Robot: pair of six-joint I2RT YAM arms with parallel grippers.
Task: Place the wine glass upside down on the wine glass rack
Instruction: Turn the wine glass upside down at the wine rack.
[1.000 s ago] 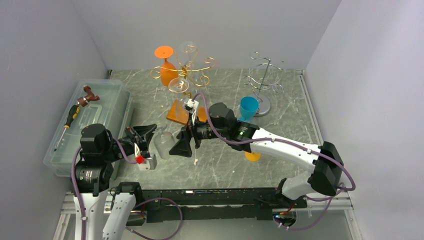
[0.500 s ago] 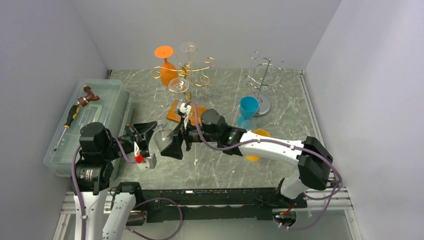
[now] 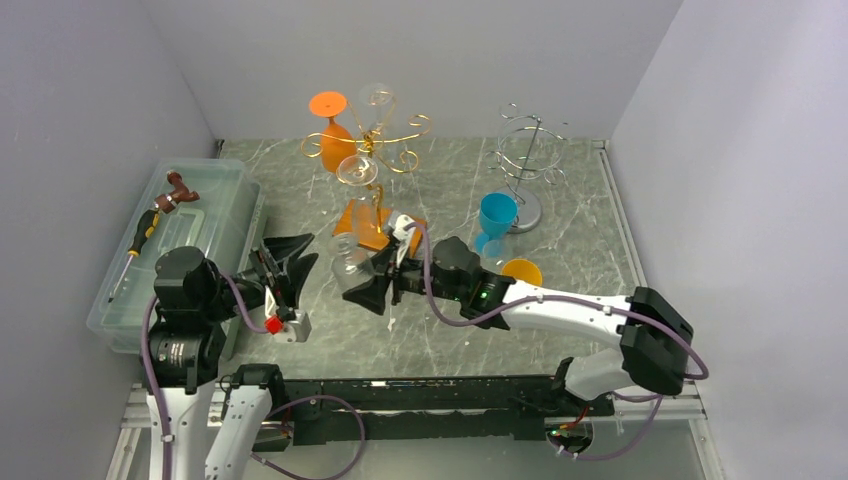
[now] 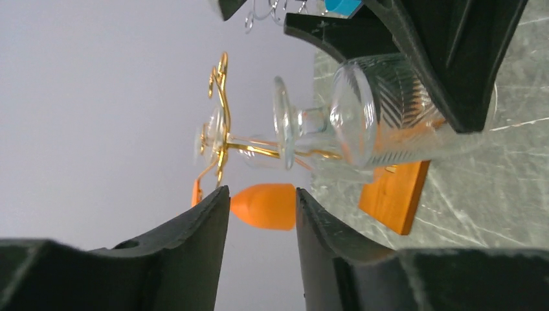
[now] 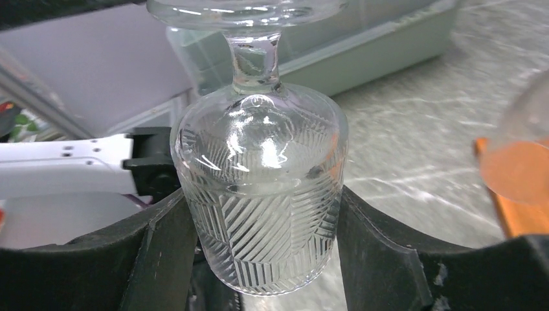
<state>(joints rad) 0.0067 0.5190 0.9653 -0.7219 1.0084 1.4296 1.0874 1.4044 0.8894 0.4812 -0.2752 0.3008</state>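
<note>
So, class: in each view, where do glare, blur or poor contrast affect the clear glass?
Right wrist: wine glass sharp, white highlights on its bowl, bin behind blurred. Left wrist: glass crisp, gold rack beyond soft. Top external: glass barely shows against the table.

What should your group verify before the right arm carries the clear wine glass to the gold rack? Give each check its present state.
1. Right fingers press the wine glass bowl on both sides: ok.
2. Left fingers apart, nothing between them: ok.
3. Glass foot up, rim down: ok.
4. Gold rack has a free arm: ok, its right-hand curls look bare.
5. Clearance past the hanging clear glass on the way in: cannot tell.
</note>
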